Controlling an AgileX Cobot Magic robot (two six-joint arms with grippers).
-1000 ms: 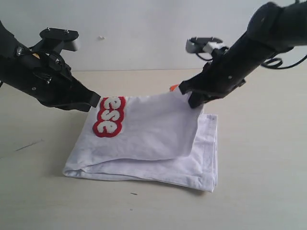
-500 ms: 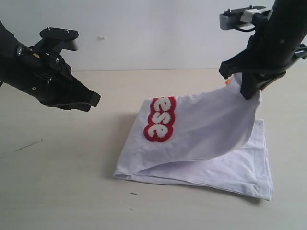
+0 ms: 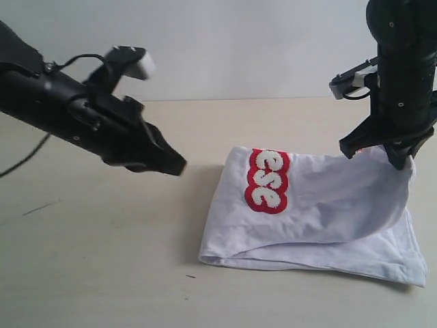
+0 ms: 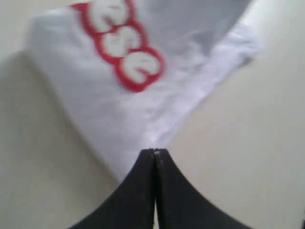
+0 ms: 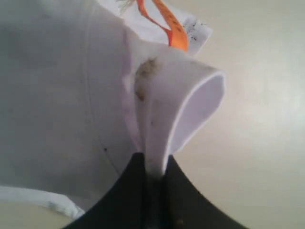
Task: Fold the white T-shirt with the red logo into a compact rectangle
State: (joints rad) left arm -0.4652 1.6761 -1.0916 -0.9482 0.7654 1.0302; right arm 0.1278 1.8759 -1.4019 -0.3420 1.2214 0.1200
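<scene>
The white short-sleeved cotton T-shirt (image 3: 321,219) lies folded on the pale beige desk (image 3: 102,260), right of centre in the exterior view. Its red logo (image 3: 268,181), fuzzy white letters in thick red outline, reads "ese" near the top layer's left edge. That layer's far right corner is raised, pinched in the clenched jaws of the right gripper (image 3: 399,161) beside a small orange neck tag (image 5: 167,21). The left gripper (image 3: 174,166) hovers left of the shirt, apart from it, jaws pressed together on nothing.
</scene>
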